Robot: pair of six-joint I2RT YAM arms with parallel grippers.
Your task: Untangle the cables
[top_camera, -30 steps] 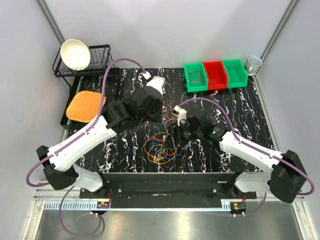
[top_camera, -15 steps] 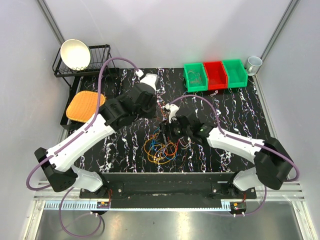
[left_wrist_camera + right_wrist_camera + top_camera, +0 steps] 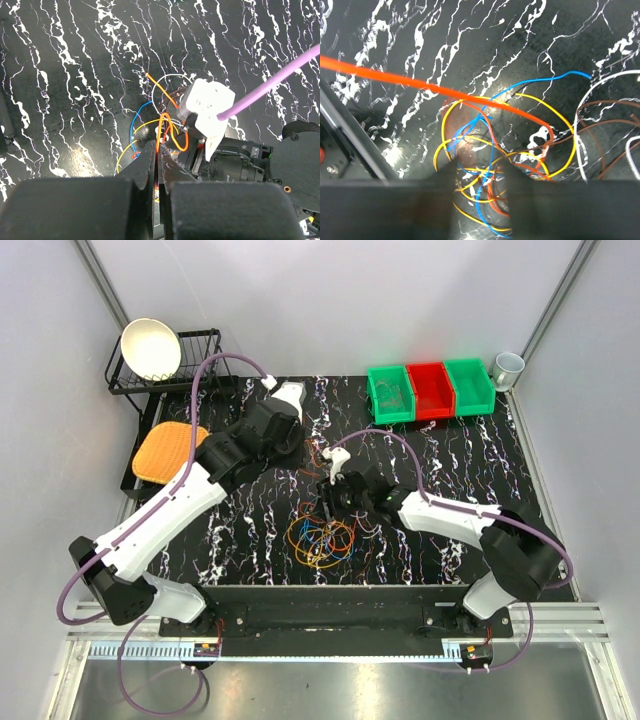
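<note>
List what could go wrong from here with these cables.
1. The left gripper is shut on the orange cable, which hangs in a slack loop by the tangle. Pulling further may drag the whole pile along and tighten it.
2. The right gripper is open over several strands and could clamp more than one.
3. The right arm's wrist sits right beside the left gripper, so they might collide.

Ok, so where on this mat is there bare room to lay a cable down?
Widest bare patch: the mat between the bins and the right arm. A smaller one sits between the left arm and the cables. Crowded at the centre, where both arms meet.
</note>
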